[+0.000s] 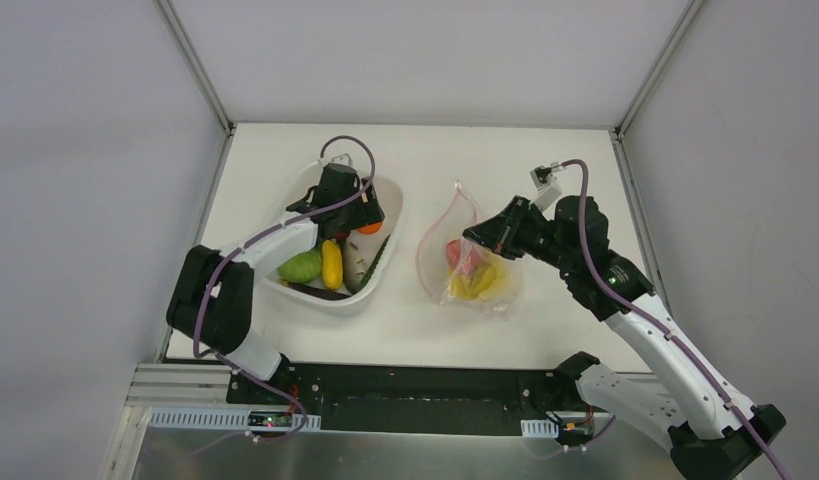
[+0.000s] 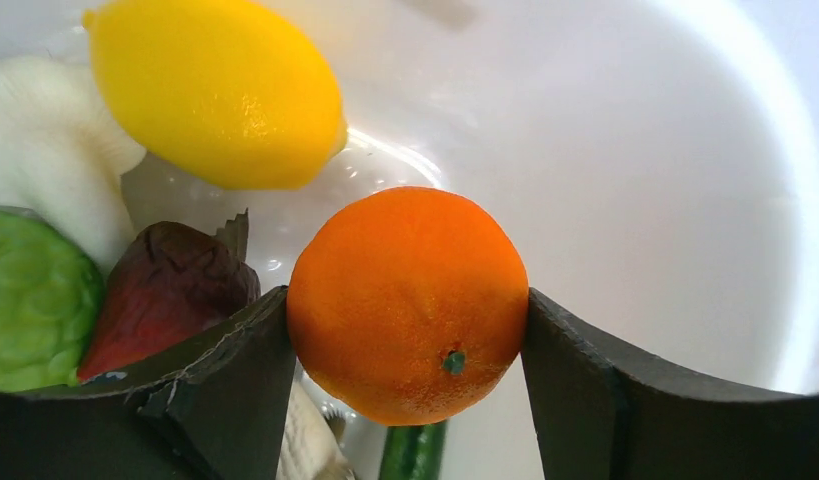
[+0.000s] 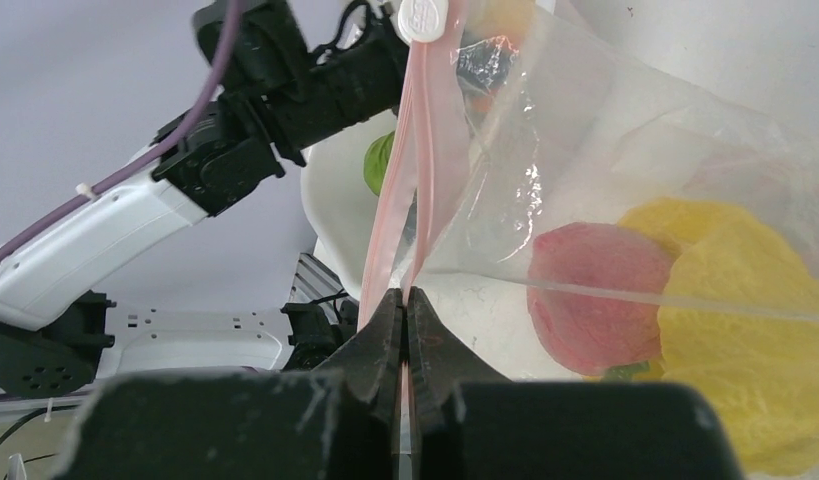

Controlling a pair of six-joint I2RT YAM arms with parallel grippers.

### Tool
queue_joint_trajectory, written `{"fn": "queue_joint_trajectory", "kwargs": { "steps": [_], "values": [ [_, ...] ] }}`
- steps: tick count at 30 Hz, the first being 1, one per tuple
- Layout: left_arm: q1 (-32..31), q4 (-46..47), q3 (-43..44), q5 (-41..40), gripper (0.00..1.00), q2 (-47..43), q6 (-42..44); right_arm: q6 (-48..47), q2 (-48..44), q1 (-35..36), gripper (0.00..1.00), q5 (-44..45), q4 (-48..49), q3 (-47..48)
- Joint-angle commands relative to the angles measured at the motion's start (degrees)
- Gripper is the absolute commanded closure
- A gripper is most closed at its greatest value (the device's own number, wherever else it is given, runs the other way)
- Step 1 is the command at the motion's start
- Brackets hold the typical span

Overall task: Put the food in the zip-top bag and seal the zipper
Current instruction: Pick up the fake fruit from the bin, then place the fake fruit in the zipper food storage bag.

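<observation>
My left fingers [image 2: 255, 370] touch both sides of the toy orange [image 2: 410, 300] in the tub [image 2: 665, 200]. It looks rigid and slick, so I grip mid-width. My right fingers [image 3: 375, 350] are pinched shut on the zipper [image 3: 395, 230] of the limp bag [image 3: 585, 150].

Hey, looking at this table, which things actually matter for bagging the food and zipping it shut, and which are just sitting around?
Part of the job: the bag, its zipper, the pink fruit and yellow fruit already inside, plus the orange, lemon and green vegetable not yet bagged.

Just there: the tub, the table, the metal rail at the near edge.
</observation>
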Motion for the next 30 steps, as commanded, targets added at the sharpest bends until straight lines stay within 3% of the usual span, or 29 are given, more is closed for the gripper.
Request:
{"fn": "queue_joint_trajectory", "kwargs": {
  "steps": [1,16,30],
  "values": [
    [0.21,0.12,-0.09,-0.78,0.57,-8.99,0.73,0.82,-1.31,-0.25,1.00,-0.25,1.78,0.28],
    [-2.49,-3.92,-3.76,4.35,0.58,-27.86,1.43,1.92,-1.31,-0.23,1.00,-0.45,2.97,-0.96],
    [-16.70,-5.30,0.01,9.92,0.57,-38.56,3.35,3.30,-0.55,-0.26,1.00,1.84,4.15,-1.61]
  ]
}}
